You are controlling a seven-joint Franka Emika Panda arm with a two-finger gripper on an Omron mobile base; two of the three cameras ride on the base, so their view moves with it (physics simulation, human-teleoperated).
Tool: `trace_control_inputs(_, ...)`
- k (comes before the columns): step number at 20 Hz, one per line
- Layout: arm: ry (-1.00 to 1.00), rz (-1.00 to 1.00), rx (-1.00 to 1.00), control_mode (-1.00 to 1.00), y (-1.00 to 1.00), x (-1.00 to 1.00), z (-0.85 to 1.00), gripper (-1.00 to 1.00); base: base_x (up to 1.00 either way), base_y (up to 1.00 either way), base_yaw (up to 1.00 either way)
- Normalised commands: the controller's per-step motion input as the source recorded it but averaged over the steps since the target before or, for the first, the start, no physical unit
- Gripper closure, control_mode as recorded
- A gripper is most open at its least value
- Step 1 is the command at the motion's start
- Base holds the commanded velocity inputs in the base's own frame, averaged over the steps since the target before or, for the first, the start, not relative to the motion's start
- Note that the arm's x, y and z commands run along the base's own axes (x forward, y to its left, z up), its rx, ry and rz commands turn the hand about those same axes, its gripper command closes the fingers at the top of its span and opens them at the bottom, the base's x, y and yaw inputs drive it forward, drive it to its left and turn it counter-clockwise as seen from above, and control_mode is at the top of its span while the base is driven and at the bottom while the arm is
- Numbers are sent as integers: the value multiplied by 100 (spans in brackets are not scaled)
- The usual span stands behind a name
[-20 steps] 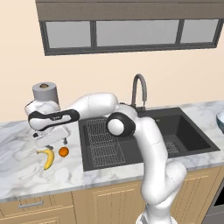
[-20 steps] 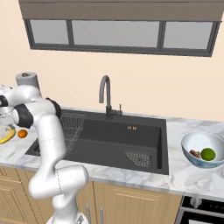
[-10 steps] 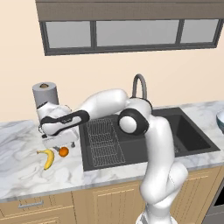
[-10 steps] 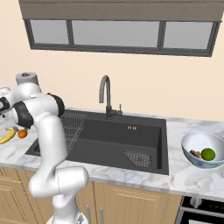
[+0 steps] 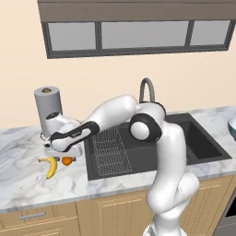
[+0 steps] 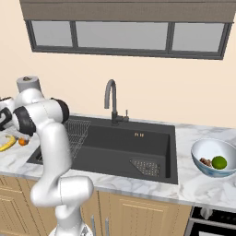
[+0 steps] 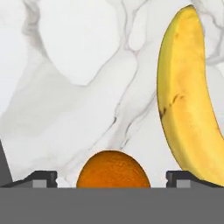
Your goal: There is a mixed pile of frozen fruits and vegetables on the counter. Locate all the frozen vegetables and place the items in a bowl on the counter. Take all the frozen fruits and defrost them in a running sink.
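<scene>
Left base view – counter: white marble slab (image 5: 27,175) with grey veins over light wooden cabinet fronts.
Left base view – fruits: a curved yellow banana (image 5: 51,166) with dark tips lies flat, just beside a small round orange (image 5: 67,160); both sit left of the sink.
Left base view – sink: matte black rectangular basin (image 5: 184,143) with a wire rack (image 5: 110,150) on its left side and a dark gooseneck faucet (image 5: 146,88) behind.
Left base view – nearby: a paper towel roll (image 5: 47,107) stands upright behind the hand.
Left base view – arm: bent far left and low, with the gripper (image 5: 69,156) right over the orange.
Right base view – bowl: pale blue-grey, round, light rim (image 6: 203,146), on the marble right of the sink, well apart from the fruits.
Right base view – vegetables: a smooth green ball (image 6: 220,162) and a brown lumpy piece (image 6: 205,162) lie inside the bowl.
Right base view – obstruction: the arm's white links partly hide the banana and orange.
Hand view – fruits: dimpled orange skin at bottom centre, the smooth banana curving up the right side.
Hand view – fingers: the two dark tips (image 7: 41,178) stand apart, one on each side of the orange, not touching it.
</scene>
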Motion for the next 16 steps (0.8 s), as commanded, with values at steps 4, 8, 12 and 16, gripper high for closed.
trace_control_inputs(4, -1, -5, 9, -100, -35, -35, -46, -100, 0, 0, 0)
trace_control_inputs(8, 0, 0, 2, -100, -1, -2, -10, 100, 0, 0, 0)
trace_control_inputs(12, 2, 0, 0, -100, 0, 0, 0, 100, 0, 0, 0)
trace_control_inputs(16, 6, -2, -8, -100, -14, -12, 38, 100, 0, 0, 0)
